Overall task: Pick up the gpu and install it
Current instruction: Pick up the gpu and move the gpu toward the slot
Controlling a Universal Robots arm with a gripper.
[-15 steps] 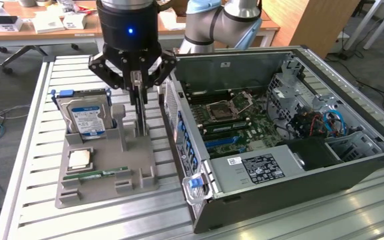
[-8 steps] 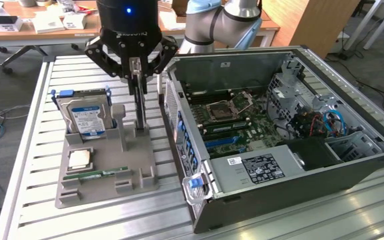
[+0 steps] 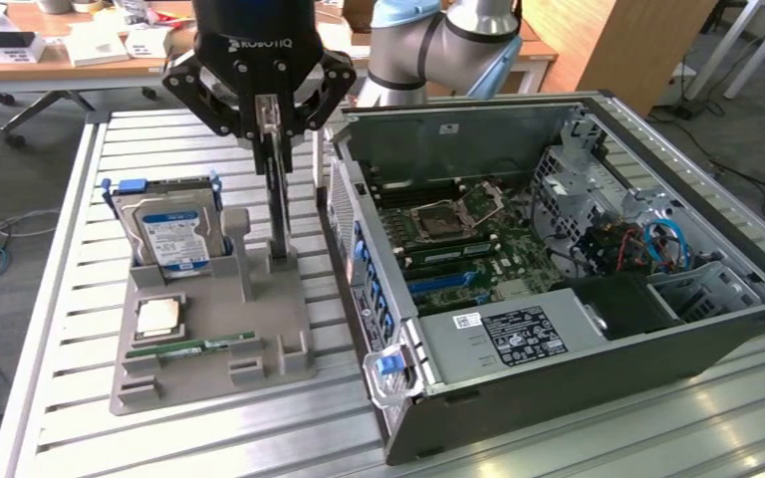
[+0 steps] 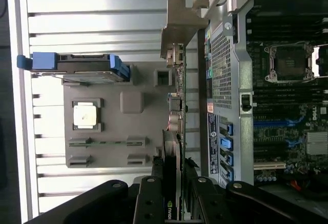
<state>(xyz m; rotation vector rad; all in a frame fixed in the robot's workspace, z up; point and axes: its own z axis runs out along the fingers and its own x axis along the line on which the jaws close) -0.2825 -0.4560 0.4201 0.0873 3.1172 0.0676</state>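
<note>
The gpu (image 3: 278,199) hangs edge-on as a thin dark card with a silver bracket (image 4: 179,29) at its far end. My gripper (image 3: 267,134) is shut on its upper edge, one finger on each side, and the fingers (image 4: 154,193) clamp the card in the wrist view too. The card's lower end sits at the back slot of the grey parts holder (image 3: 270,329); I cannot tell whether it still touches it. The open computer case (image 3: 701,319) lies just to the exterior view's right of the card, with its motherboard and a blue expansion slot (image 3: 456,282) exposed.
On the holder stand a silver hard drive with a blue label (image 3: 170,234), a processor chip (image 3: 159,317) and a narrow green RAM stick (image 3: 196,347). The case's perforated wall (image 4: 225,44) rises close beside the card. Slatted metal table (image 3: 91,159) all around.
</note>
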